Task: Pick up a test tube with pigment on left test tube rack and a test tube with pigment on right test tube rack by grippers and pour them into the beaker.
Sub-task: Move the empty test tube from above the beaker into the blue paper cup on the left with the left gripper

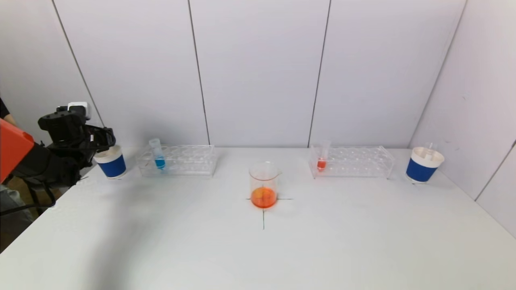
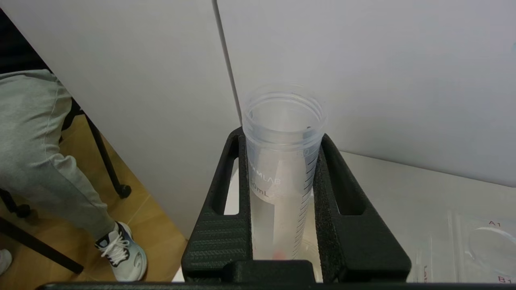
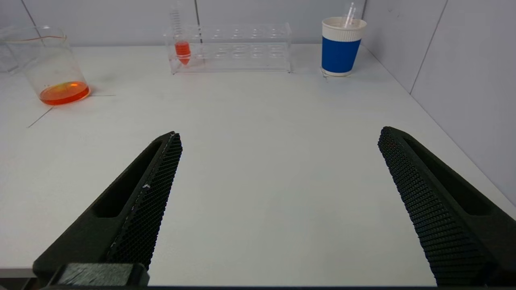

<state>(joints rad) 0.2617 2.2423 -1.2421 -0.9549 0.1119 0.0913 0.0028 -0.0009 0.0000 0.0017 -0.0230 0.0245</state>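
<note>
My left gripper is at the far left, just above a blue-and-white paper cup. In the left wrist view the gripper is shut on an empty clear test tube with a faint red trace near its bottom. The beaker holds orange liquid at the table's middle. A tube with blue pigment stands in the left rack. A tube with red pigment stands in the right rack. My right gripper is open and empty above the near table, out of the head view.
A second blue-and-white paper cup with an empty tube in it stands at the far right. Wall panels close the back and right side. A person's leg and shoe show beyond the table's left edge.
</note>
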